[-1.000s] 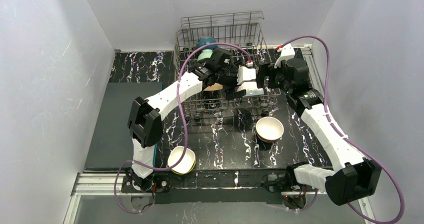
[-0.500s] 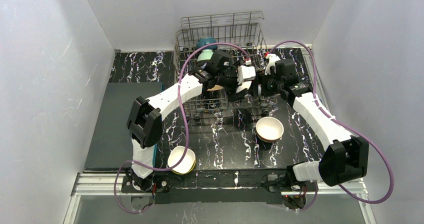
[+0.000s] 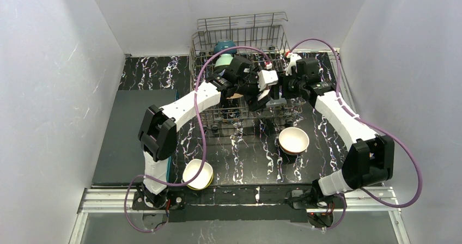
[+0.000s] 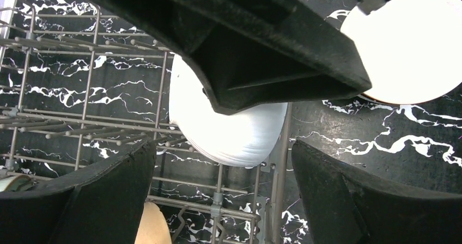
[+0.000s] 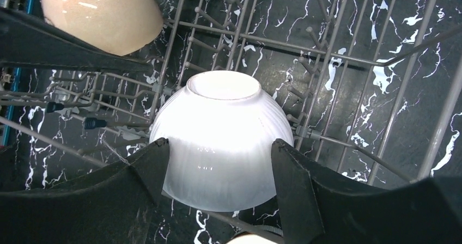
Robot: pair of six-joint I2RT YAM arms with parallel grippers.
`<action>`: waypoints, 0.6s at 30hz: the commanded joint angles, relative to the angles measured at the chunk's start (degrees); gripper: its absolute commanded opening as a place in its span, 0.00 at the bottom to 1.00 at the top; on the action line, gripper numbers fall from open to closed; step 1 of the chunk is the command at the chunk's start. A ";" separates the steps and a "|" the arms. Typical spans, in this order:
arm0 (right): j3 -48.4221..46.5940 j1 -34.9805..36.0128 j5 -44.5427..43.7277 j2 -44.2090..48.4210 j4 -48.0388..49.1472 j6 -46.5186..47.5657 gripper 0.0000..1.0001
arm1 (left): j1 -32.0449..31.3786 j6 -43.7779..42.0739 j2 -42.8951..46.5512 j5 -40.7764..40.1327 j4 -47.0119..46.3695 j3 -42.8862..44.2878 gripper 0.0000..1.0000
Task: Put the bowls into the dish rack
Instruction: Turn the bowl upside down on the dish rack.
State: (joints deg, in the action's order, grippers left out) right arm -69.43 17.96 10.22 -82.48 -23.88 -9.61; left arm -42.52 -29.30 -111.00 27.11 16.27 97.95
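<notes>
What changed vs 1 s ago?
Right arm swung left over the grey wire dish rack, elbow lifting; the right gripper closed its jaws around the white ribbed bowl there. Left gripper stayed open; cream bowl and yellow-green bowl on the table unmoved.

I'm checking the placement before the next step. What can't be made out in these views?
- Top view: white bowl hidden under left arm and right arm over the dish rack.
- Right wrist view: whether the right jaws press that bowl or only flank it.
- Right wrist view: tan bowl cut off by the top edge.
</notes>
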 commanded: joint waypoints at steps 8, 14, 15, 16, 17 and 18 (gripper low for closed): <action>0.53 -0.20 -2.22 -3.23 -6.24 -1.30 0.74 | -0.15 7.54 8.06 -4.85 -2.93 -2.05 0.97; -4.23 -0.20 -2.41 -2.25 -5.13 -0.26 0.85 | -0.12 12.71 15.63 -6.69 -5.88 -7.34 0.98; -4.76 -0.20 -2.13 -1.93 -4.52 -0.09 0.86 | -0.11 13.65 16.85 -7.36 -5.98 -8.36 0.98; -5.18 -0.27 -2.00 -1.50 -3.92 -0.05 0.88 | -0.10 14.76 18.19 -8.14 -5.99 -9.26 0.98; -5.41 -0.22 -1.96 -1.08 -3.26 0.01 0.90 | -0.10 16.13 19.52 -9.01 -5.88 -10.36 0.98; -5.57 -0.20 -2.00 -0.70 -2.65 -0.05 0.91 | -0.06 17.51 20.74 -10.04 -5.83 -11.52 0.98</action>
State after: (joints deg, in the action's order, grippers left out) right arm -71.20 17.85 8.75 -85.45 -28.60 -10.26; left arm -42.52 -17.63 -97.51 20.43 11.92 89.45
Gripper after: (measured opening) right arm 0.889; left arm 0.978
